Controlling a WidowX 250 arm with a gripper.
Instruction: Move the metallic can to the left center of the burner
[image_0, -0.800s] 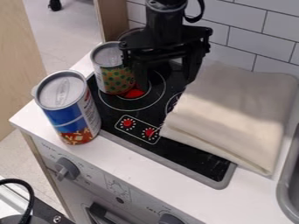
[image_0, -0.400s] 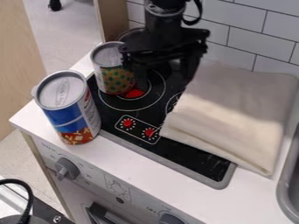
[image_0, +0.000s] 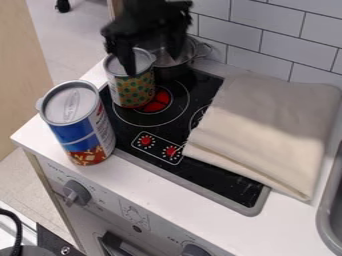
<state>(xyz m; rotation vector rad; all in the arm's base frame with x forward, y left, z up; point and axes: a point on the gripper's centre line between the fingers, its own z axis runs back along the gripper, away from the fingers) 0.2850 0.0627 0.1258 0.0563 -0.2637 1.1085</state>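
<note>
The black gripper (image_0: 153, 56) is at the upper left of the stove, its two fingers spread apart, one over the patterned can's lid and the other by the pot behind. That green and orange can (image_0: 131, 90) with a silver top stands upright on the left part of the burner (image_0: 175, 102), whose centre glows red. A larger blue, white and red can (image_0: 79, 127) with a silver lid stands on the white counter, left of the stove's black surface. Nothing is held between the fingers.
A metal pot (image_0: 184, 62) sits at the back of the stove, behind the patterned can. Folded beige cloth (image_0: 267, 130) covers the stove's right side. A sink rim (image_0: 327, 215) lies at the right edge, and a tiled wall (image_0: 234, 30) rises behind.
The gripper has moved left, from above the right of the burner to over the patterned can, uncovering the pot. Both cans and the cloth have stayed put.
</note>
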